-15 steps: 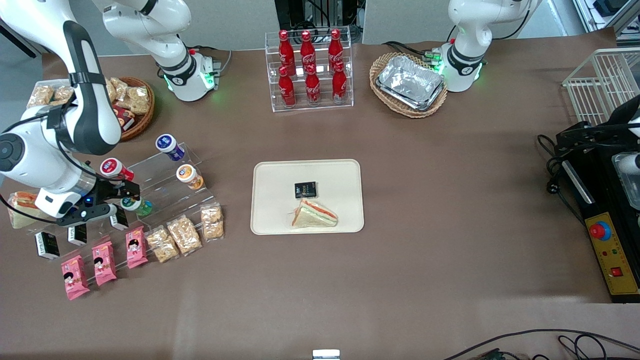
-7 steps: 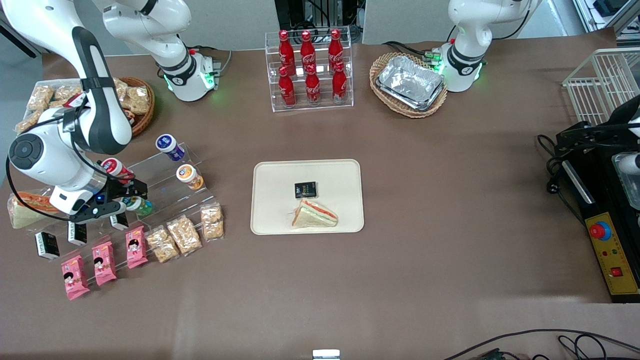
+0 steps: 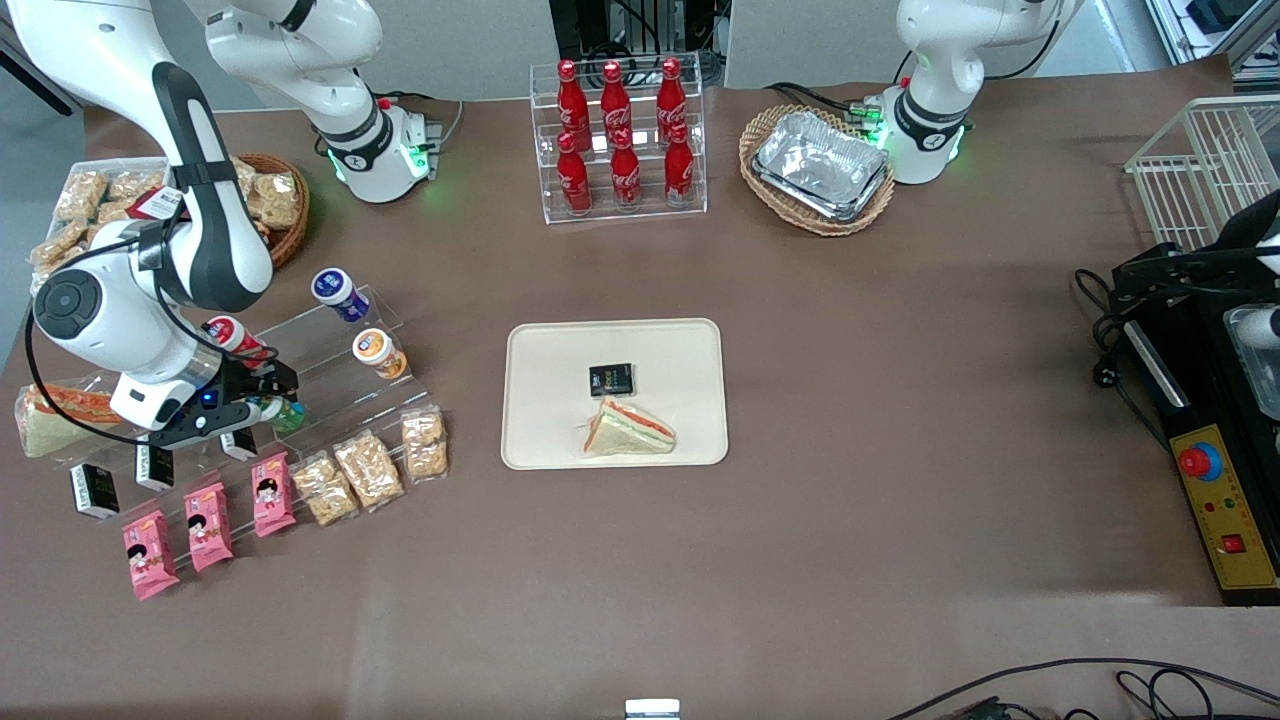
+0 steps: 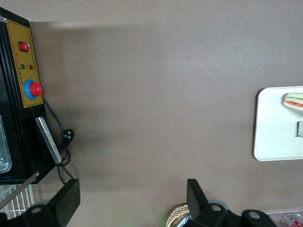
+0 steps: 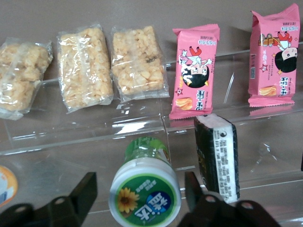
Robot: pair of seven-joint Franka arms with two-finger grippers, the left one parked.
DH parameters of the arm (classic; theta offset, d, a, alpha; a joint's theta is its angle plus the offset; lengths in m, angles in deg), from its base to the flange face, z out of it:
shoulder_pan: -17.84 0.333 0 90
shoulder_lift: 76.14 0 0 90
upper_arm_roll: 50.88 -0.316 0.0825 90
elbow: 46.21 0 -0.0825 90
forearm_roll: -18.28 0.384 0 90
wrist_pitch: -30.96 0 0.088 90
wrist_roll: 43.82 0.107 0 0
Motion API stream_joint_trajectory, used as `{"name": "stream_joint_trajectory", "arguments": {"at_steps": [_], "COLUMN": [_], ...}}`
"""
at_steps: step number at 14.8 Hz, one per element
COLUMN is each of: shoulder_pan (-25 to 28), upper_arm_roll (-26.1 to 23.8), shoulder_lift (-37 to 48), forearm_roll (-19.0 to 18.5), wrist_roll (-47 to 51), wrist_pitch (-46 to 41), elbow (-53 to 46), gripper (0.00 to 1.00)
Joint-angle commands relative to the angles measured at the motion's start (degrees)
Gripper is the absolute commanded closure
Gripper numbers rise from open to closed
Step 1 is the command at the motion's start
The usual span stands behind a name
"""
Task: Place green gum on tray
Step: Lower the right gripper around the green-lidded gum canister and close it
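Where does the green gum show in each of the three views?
Front view: green gum lies on the clear stepped stand, mostly under the gripper.
Right wrist view: green gum sits between the open gripper fingers.
Left wrist view: not in it.
Shared landmark: pink snack packs.

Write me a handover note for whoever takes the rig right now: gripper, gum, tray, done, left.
Gripper: open, down at the clear stepped stand at the working arm's end of the table, one finger on each side of the green gum, not closed on it.
Green gum: on the stand, not lifted.
Tray: mid-table, holding a sandwich and a small black packet; bare area remains.
Done: approach and straddle.
Left: close, lift, carry to the tray, set down, release.
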Motion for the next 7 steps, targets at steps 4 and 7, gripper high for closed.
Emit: {"name": "stream_joint_trajectory", "arguments": {"at_steps": [4, 7], "shoulder_pan": [-0.3, -0.3], "upper_arm_roll": [-0.06, 0.02], "shoulder_lift": [0.31, 0.83], "forearm_roll": [-0.79, -0.7], "wrist_roll": [-1.66, -2.72], "wrist_pitch": [0.97, 0.01], "elbow": [0.68, 0.07], "gripper": [0.5, 0.64]}}
